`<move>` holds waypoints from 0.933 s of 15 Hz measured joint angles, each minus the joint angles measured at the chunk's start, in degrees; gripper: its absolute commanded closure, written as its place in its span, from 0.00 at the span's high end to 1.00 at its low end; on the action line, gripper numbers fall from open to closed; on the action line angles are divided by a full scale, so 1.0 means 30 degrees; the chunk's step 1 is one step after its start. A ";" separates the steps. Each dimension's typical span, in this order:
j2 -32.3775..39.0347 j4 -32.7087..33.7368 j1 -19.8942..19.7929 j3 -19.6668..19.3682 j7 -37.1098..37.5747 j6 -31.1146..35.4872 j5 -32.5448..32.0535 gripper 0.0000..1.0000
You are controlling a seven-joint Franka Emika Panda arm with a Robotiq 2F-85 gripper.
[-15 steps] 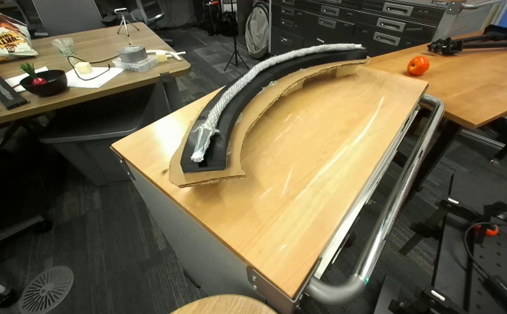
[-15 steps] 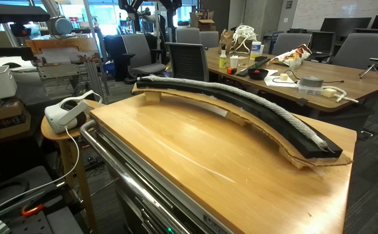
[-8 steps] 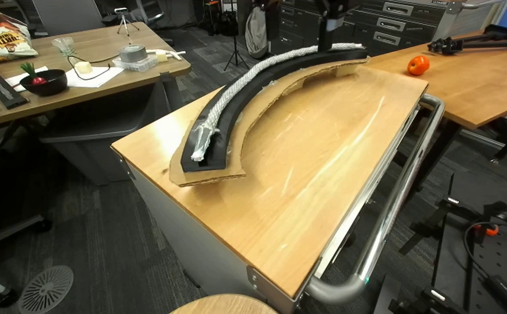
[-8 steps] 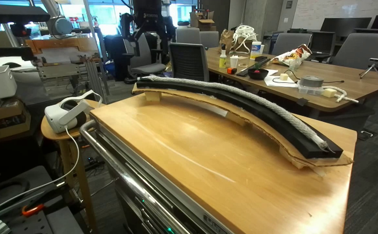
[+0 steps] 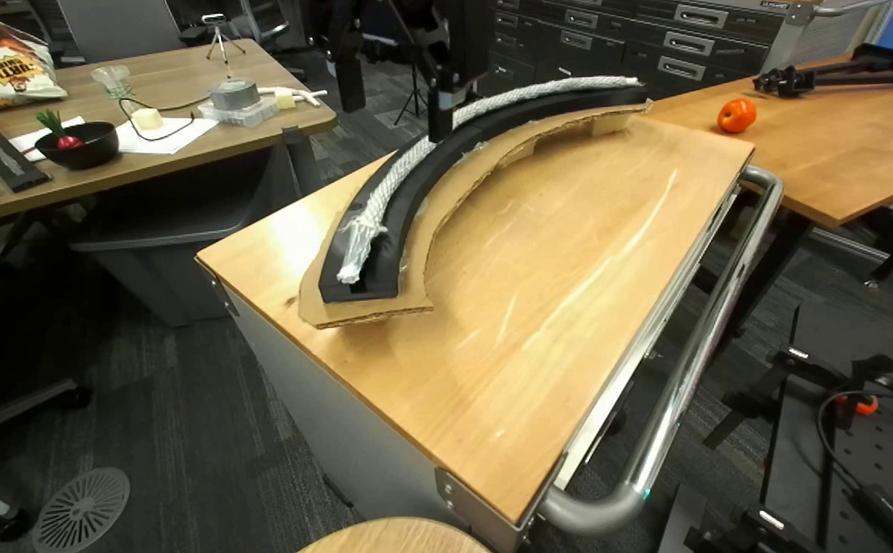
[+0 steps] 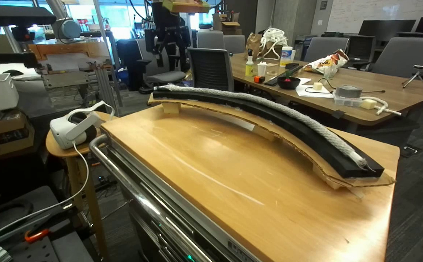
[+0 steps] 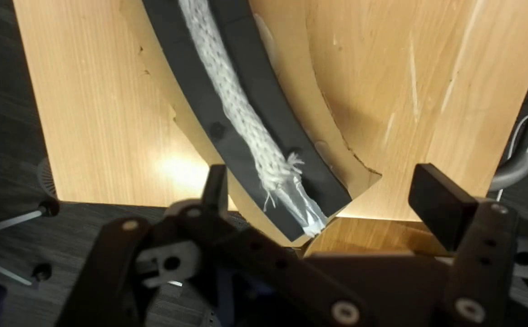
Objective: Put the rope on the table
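None of the job looks done yet: the rope (image 6: 287,109) lies along the black tray (image 7: 259,86), which sits on cardboard (image 7: 307,100) propped off the tabletop (image 5: 553,292). From over here I see the claw (image 7: 325,186) above the tray's end with the rope's wrapped tip, spread wide, gripping nothing and seemingly not touching. So I'd say it all remains: close on the rope, lift it from the tray, carry it across, lay it down, let go. That end of the tray comes close to the tabletop's edge; a slip outward could send the tip over. The most room seems to lie inside the tray's curve, toward the metal rail (image 5: 682,384); outside the curve are just smaller corners.
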 measured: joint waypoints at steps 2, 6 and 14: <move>0.0034 0.0153 -0.0035 0.0006 -0.0246 0.0000 0.0116 1.00; 0.0340 -0.0138 -0.0017 -0.0024 0.2498 0.0831 -0.1002 1.00; 0.2628 0.0088 0.0747 0.0623 0.5597 0.1879 -0.3577 0.74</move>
